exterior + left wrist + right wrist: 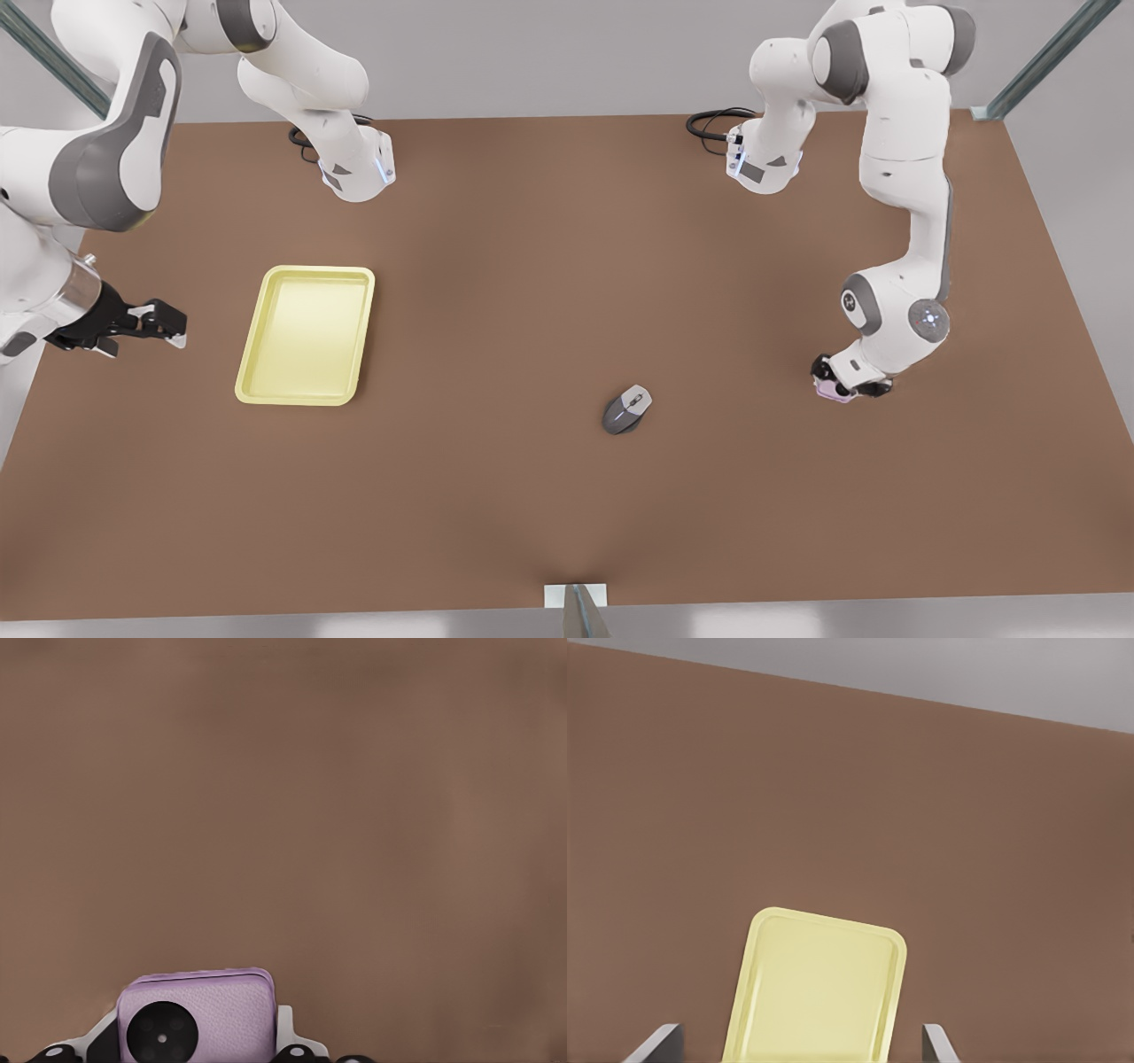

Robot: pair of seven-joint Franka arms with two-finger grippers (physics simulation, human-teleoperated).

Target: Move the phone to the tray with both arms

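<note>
Matt brown smooth desk [532, 496]. Pale yellow rectangular plastic-looking tray [306, 335], smooth, low sheen. Lilac squarish phone [199, 1017], finely grained leather-like back. Grey computer mouse [626, 409], satin.

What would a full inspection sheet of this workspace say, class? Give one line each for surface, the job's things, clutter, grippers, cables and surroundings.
Surface: brown table, flat and plain.
Job's things: phone, pale lilac, between the left gripper's fingers at the front view's right; tray, pale yellow, nothing in it, at the front view's left.
Clutter: grey mouse on the table between tray and phone.
Grippers: left gripper shut on the phone, low over the table; right gripper open, waiting beside the tray, pointing at it.
Cables: black loops at each arm's base.
Surroundings: grey floor and metal frame struts around the table.
</note>
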